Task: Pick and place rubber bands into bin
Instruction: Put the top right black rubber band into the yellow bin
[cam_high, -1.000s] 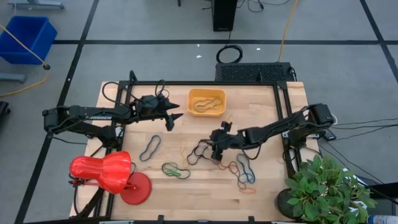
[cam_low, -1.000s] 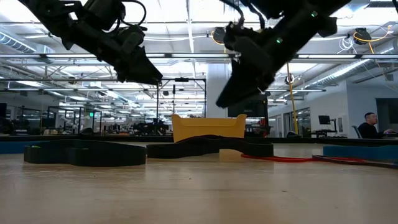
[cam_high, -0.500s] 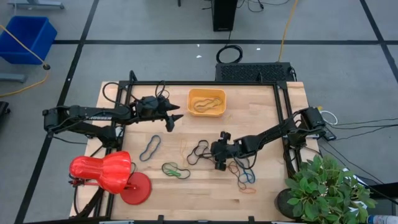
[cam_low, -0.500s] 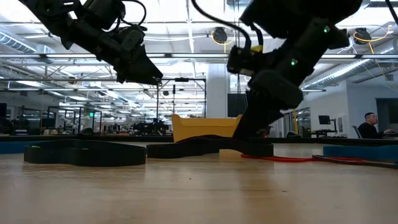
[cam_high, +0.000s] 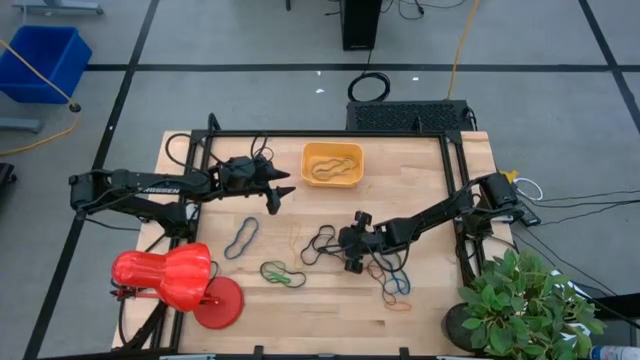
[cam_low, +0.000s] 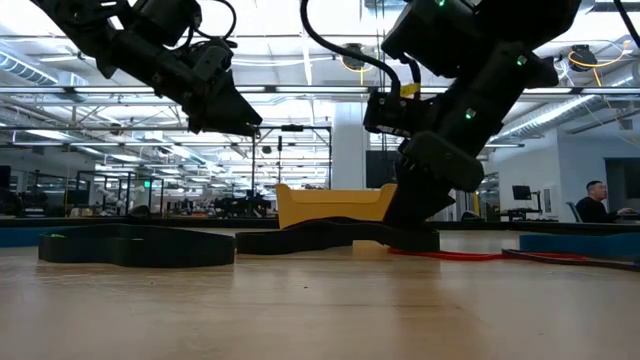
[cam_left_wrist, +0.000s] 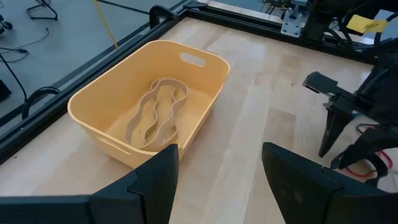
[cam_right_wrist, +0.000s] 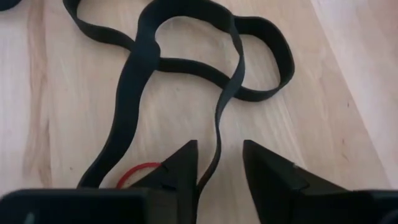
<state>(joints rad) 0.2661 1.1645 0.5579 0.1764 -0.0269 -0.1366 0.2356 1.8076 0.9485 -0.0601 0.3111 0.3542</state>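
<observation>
The orange-yellow bin stands at the table's far middle with a tan band lying in it. Loose rubber bands lie on the table: a tangled black one, a dark one, a green one, and red, orange and blue ones. My right gripper is down at the table, open, with a strand of the black band running between its fingers. My left gripper hovers open and empty left of the bin. My right gripper stands with its fingers on either side of one strand of the black band, coming from above at a slant. The strand lies flat on the table. I cannot tell whether a finger touches it.
A red desk lamp stands at the near left corner and a potted plant at the near right. A red band lies by my right fingers. A blue crate is on the floor. A person sits far behind.
My right gripper has gone down and toward the table's near edge, onto the black band among the loose bands, and has kept still there for the last half second. The bands have stayed in place.
</observation>
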